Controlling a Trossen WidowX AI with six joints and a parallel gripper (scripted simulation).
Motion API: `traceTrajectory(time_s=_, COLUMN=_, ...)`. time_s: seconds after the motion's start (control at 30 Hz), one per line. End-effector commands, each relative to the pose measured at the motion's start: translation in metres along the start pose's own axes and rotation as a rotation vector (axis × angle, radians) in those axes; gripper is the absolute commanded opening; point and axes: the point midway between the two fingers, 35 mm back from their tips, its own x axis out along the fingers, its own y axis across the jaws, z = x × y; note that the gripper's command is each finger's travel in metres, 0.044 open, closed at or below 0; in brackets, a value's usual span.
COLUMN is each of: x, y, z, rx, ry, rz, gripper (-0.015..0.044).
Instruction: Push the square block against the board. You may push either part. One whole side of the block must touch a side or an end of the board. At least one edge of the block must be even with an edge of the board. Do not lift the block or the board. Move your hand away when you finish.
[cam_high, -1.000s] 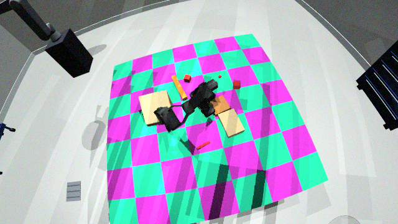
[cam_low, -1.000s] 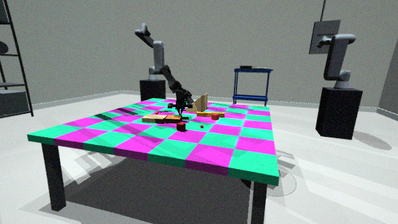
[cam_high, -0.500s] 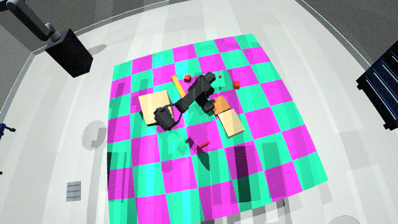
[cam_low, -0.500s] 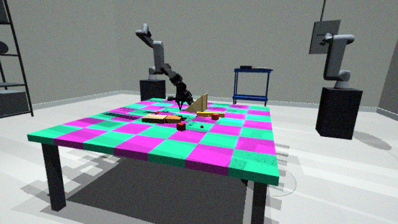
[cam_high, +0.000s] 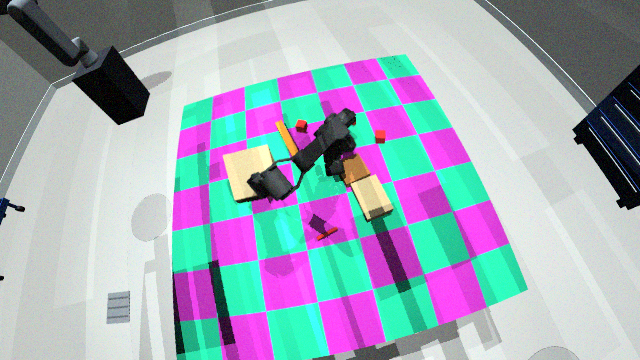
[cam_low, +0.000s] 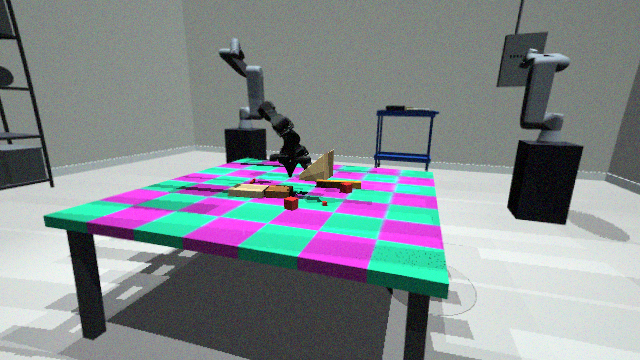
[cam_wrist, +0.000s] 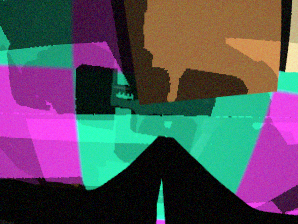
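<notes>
In the top view, the brown square wooden block (cam_high: 356, 168) (cam_low: 279, 191) (cam_wrist: 215, 30) lies between the middle and the right edge of the checkered green and magenta surface (cam_high: 345, 320) (cam_low: 280, 240) (cam_wrist: 40, 90). One side of it meets, or nearly meets, the end of the pale wooden board (cam_high: 370, 195) (cam_low: 248, 190) (cam_wrist: 294, 35), which lies more toward the lower right corner. The block's corners seem a little beside the board's corners, so I judge the edges are perhaps not even.

In the exterior view, both parts lie flat, end to end, and the black fingers (cam_high: 334, 167) (cam_low: 290, 175) are near the block, pointing down.

In the wrist view, the fingers are pressed together with nothing held; the block is ahead of them. A dark strip runs between block and board; I cannot tell if it is a gap or shadow.

So the bringing together looks mostly done. It remains, I think, to align one edge and to move the arm away.
</notes>
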Motion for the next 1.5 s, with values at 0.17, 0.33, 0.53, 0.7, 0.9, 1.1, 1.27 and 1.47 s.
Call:
traceTrajectory(time_s=0.17, x=-0.001, y=0.016, z=0.022, rx=0.306, ry=0.007, rz=-0.001, gripper=0.0)
traceTrajectory(time_s=0.33, x=-0.001, y=0.025, z=0.035, rx=0.481, ry=0.007, rz=-0.002, gripper=0.0)
traceTrajectory(time_s=0.53, x=-0.001, y=0.036, z=0.049, rx=0.691, ry=0.006, rz=-0.002, gripper=0.0)
traceTrajectory(time_s=0.7, x=0.001, y=0.045, z=0.061, rx=0.866, ry=0.005, rz=-0.003, gripper=0.0)
traceTrajectory(time_s=0.9, x=0.003, y=0.057, z=0.074, rx=1.076, ry=0.004, rz=-0.003, gripper=0.0)
traceTrajectory(time_s=1.1, x=0.005, y=0.067, z=0.084, rx=1.251, ry=0.003, rz=-0.003, gripper=0.0)
traceTrajectory(time_s=1.27, x=0.018, y=0.068, z=0.086, rx=1.262, ry=0.003, rz=-0.003, gripper=0.0)
traceTrajectory(time_s=1.47, x=0.061, y=0.069, z=0.087, rx=1.304, ry=0.001, rz=-0.005, gripper=0.0)
